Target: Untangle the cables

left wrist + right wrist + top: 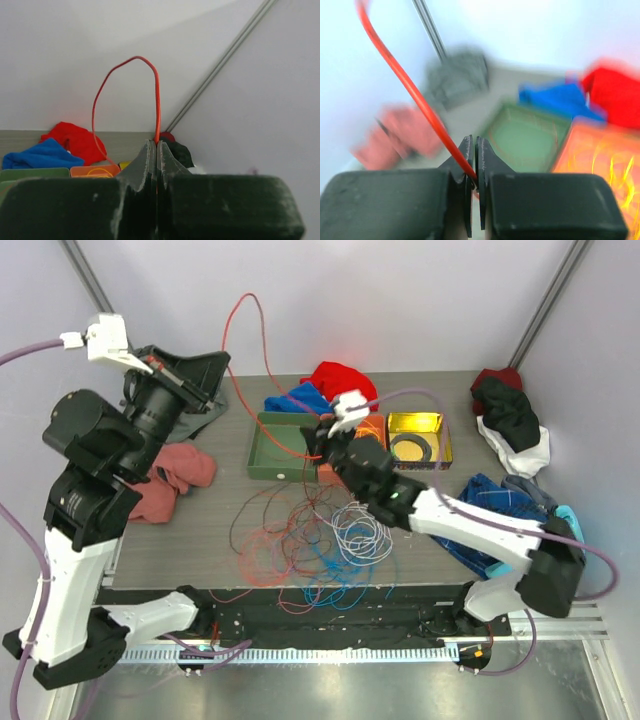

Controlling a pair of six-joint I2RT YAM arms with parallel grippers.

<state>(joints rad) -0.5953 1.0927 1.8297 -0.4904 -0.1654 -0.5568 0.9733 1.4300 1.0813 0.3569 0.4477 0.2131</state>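
A tangle of thin cables (312,532), red, orange, blue, white-grey and dark, lies on the table near the front edge. One red cable (245,300) rises from it in a tall loop. My left gripper (221,366) is raised high at the back left and is shut on this cable, which arcs up from its tips in the left wrist view (157,100). My right gripper (319,443) is held well above the green tray and the orange tray, shut on the same red cable (415,95). Its tips (473,142) are nearly closed, with the cable pinched at the base.
A green tray (262,452), an orange tray (374,425) with yellow wire in it, and a yellow tray (440,430) holding a black ring coil (411,449) stand at the back. Cloths lie around: pink (178,472), grey (205,418), red (340,378), blue (298,400), and dark and white (512,422).
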